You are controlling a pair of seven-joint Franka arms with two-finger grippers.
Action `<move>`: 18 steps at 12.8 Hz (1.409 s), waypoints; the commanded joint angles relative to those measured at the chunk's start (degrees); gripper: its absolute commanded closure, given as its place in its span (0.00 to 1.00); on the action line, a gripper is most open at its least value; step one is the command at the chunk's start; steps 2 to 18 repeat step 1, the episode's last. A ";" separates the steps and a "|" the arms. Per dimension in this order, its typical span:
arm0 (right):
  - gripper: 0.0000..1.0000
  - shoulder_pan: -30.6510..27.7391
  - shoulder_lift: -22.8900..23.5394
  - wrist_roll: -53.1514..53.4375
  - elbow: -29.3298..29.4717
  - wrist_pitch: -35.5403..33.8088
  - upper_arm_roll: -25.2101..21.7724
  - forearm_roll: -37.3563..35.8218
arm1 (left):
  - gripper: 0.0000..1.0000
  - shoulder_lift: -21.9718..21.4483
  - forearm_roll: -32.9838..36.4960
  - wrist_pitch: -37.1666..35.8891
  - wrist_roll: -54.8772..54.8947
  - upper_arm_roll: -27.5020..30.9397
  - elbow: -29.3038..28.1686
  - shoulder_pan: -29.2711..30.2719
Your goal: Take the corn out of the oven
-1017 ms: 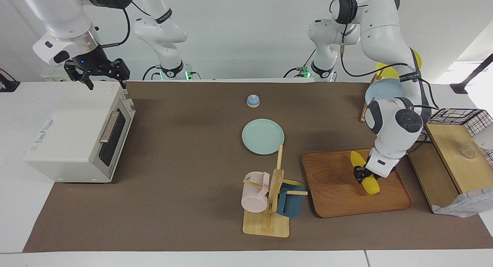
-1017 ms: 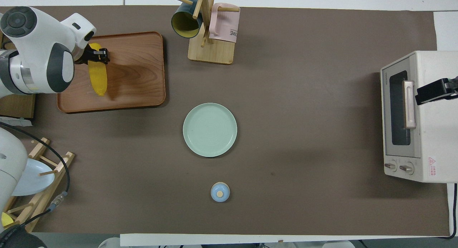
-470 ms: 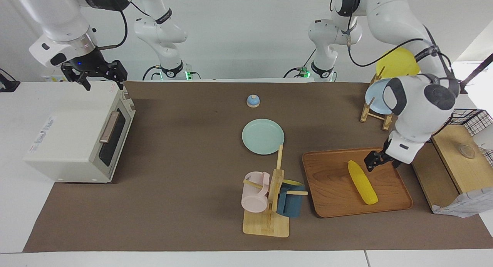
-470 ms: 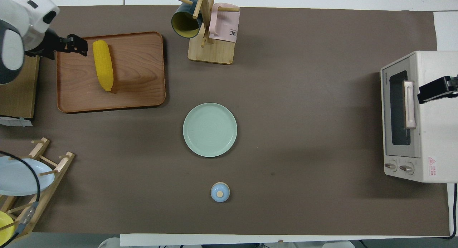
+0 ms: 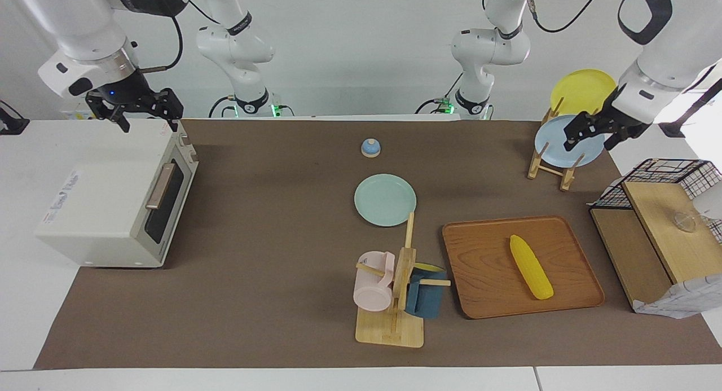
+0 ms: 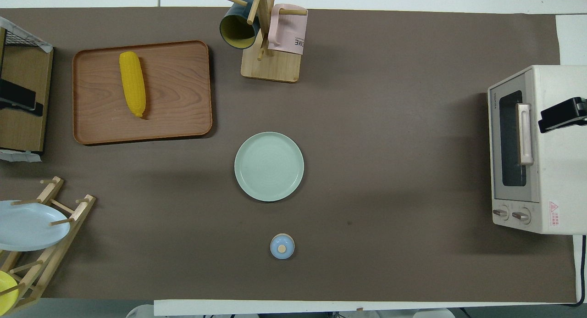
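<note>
The yellow corn lies flat on the wooden tray, toward the left arm's end of the table; it also shows in the overhead view. The off-white oven stands at the right arm's end with its dark glass door shut. My left gripper is open and empty, raised high by the wire-and-wood rack, well clear of the corn. My right gripper is open and hangs over the oven's top about midway along its length; its tip shows in the overhead view.
A green plate and a small blue bell sit mid-table. A mug tree with a pink and a blue mug stands beside the tray. A plate rack and a wire-and-wood rack stand at the left arm's end.
The left gripper let go of the corn on the tray, then rose and drew back toward the wire-and-wood rack. The corn stays on the tray. The right gripper barely moved.
</note>
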 commanded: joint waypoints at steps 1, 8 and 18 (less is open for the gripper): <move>0.00 -0.41 0.72 0.17 1.38 -0.96 0.27 0.19 | 0.00 1.03 -0.34 -8.53 2.37 -0.52 5.96 0.34; 0.00 -0.41 0.72 0.17 1.38 -0.96 0.27 0.19 | 0.00 1.03 -0.34 -8.53 2.37 -0.52 5.96 0.34; 0.00 -0.41 0.72 0.17 1.38 -0.96 0.27 0.19 | 0.00 1.03 -0.34 -8.53 2.37 -0.52 5.96 0.34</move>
